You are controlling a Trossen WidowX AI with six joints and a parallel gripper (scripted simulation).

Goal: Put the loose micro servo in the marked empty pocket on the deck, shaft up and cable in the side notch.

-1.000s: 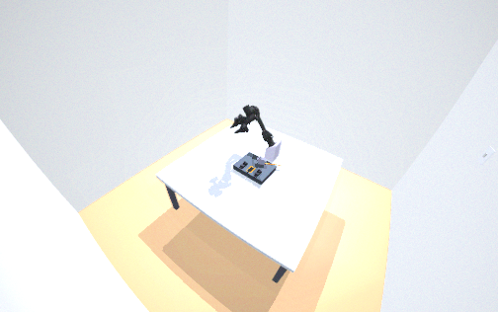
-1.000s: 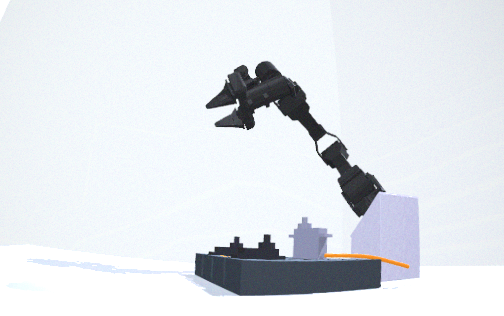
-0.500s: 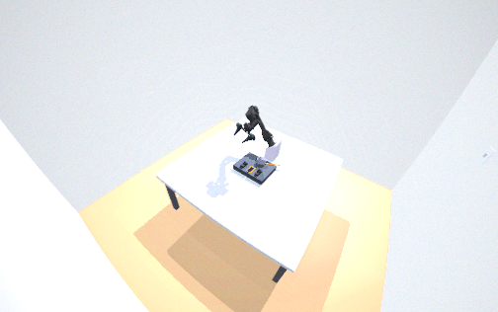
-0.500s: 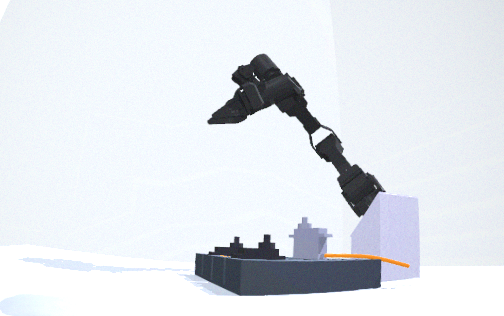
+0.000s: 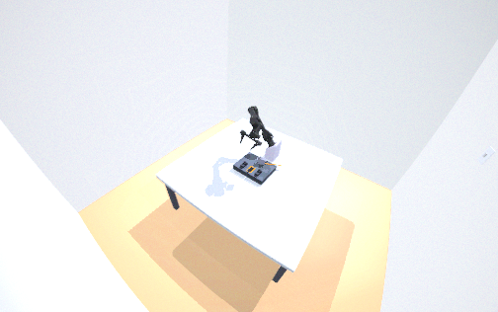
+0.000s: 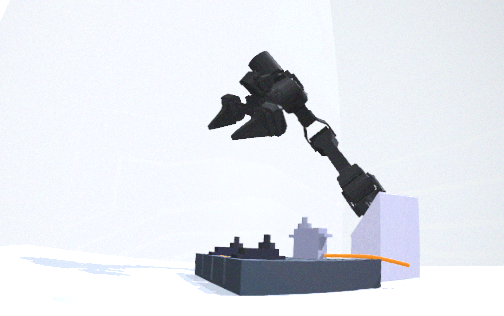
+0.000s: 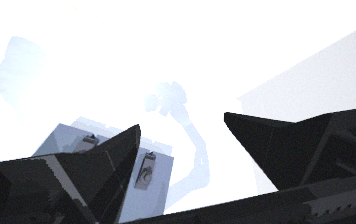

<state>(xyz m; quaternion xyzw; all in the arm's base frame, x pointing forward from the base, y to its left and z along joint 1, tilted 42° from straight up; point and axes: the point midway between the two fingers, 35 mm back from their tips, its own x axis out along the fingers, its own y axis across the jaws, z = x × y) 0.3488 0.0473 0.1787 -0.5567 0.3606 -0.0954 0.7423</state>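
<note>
The dark grey deck (image 6: pixel 300 280) (image 5: pixel 266 173) (image 7: pixel 157 197) lies on the white table in front of the arm. The light grey micro servo (image 6: pixel 309 240) (image 5: pixel 260 160) stands upright at the deck's right end, shaft up. It rises higher than the two dark servos (image 6: pixel 251 246) seated beside it. Its orange cable (image 6: pixel 367 258) (image 5: pixel 273 164) trails off to the right. An orange-outlined pocket (image 5: pixel 251 170) shows on the deck in the top view. My gripper (image 6: pixel 221 132) (image 5: pixel 247 139) (image 7: pixel 183 122) is open and empty, high above and left of the deck.
The arm stands on a lavender base block (image 6: pixel 395 235) (image 5: pixel 275 149) right behind the deck. The white table (image 5: pixel 277 217) has its edges well away from the deck. The arm's shadow (image 5: pixel 217 180) falls left of the deck.
</note>
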